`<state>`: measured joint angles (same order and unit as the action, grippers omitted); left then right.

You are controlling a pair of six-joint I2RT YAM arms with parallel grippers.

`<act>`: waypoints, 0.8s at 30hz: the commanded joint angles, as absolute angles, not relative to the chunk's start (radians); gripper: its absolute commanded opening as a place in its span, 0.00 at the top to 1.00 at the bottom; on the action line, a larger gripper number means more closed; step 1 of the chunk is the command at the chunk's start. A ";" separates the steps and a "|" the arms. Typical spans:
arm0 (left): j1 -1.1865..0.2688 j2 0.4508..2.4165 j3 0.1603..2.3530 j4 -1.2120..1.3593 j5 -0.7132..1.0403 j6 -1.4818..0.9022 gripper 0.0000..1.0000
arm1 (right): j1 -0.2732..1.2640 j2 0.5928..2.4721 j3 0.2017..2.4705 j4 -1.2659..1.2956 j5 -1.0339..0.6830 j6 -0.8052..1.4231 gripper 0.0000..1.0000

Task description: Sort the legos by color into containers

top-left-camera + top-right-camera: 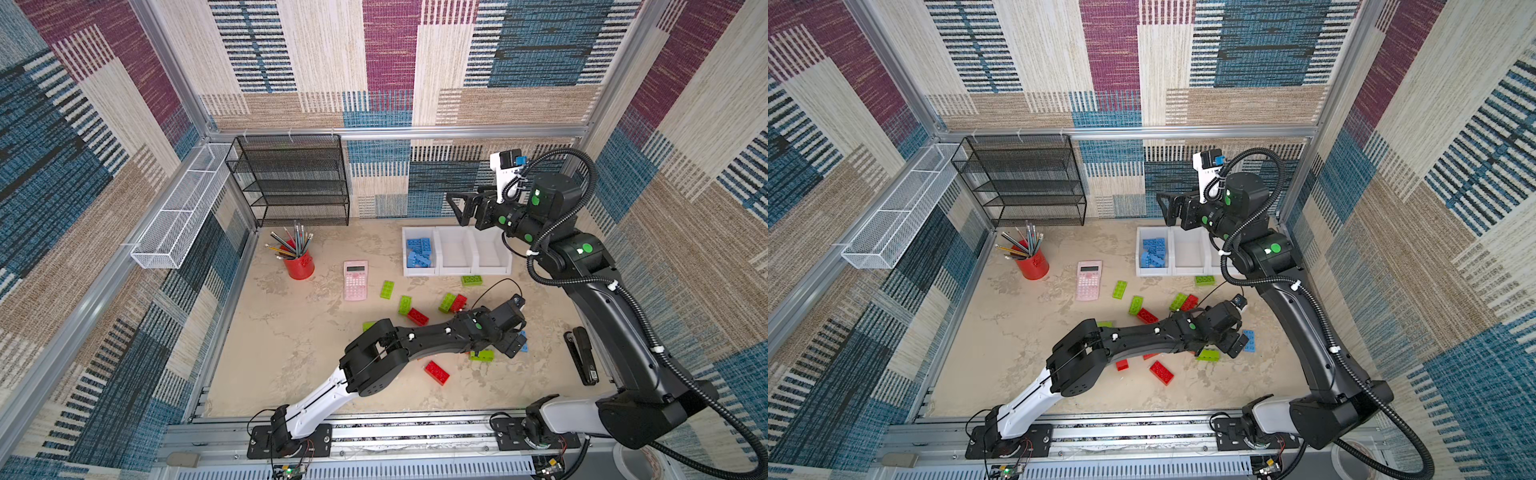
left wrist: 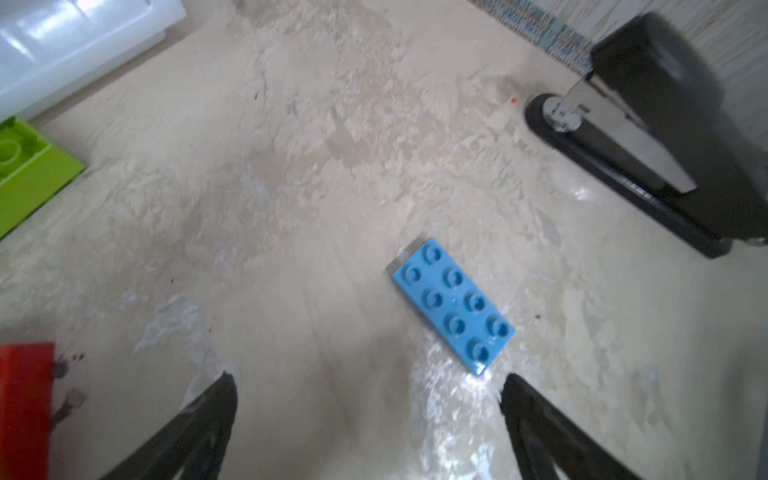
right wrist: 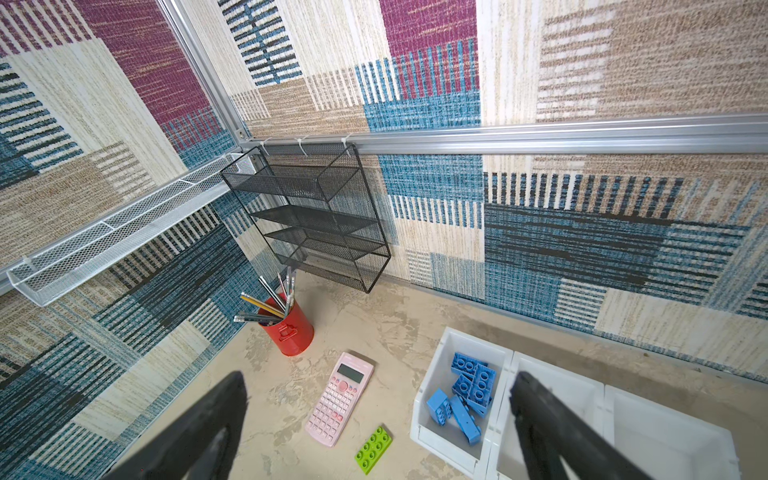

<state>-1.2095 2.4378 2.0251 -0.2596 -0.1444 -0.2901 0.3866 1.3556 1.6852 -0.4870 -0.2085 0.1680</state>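
A blue lego (image 2: 454,305) lies flat on the table, studs up, just beyond my left gripper (image 2: 368,380). That gripper is open and empty, low over the table right of centre in both top views (image 1: 515,345) (image 1: 1235,345). Green legos (image 1: 387,289) and red legos (image 1: 436,372) lie scattered across the middle of the table. The three white containers (image 1: 455,253) stand in a row at the back. The leftmost holds several blue legos (image 3: 469,386). My right gripper (image 3: 379,376) hangs open and empty high above the containers (image 1: 455,208).
A pink calculator (image 1: 355,279) and a red pencil cup (image 1: 299,266) sit left of the containers. A black stapler (image 1: 582,355) lies by the right wall, near the blue lego. A black mesh shelf (image 1: 291,178) and a white wire tray (image 1: 183,208) hang on the walls.
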 commanded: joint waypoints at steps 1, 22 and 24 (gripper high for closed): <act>-1.228 2.522 2.163 -0.322 -0.150 -0.304 0.00 | 0.388 1.353 1.676 -0.461 -0.215 0.158 0.00; -1.253 2.765 2.467 -0.510 -0.351 -0.276 0.03 | 0.388 1.273 1.562 -0.402 -0.257 0.182 0.00; -1.252 2.729 2.405 -0.489 -0.353 -0.269 0.06 | 0.388 1.268 1.562 -0.399 -0.262 0.185 0.00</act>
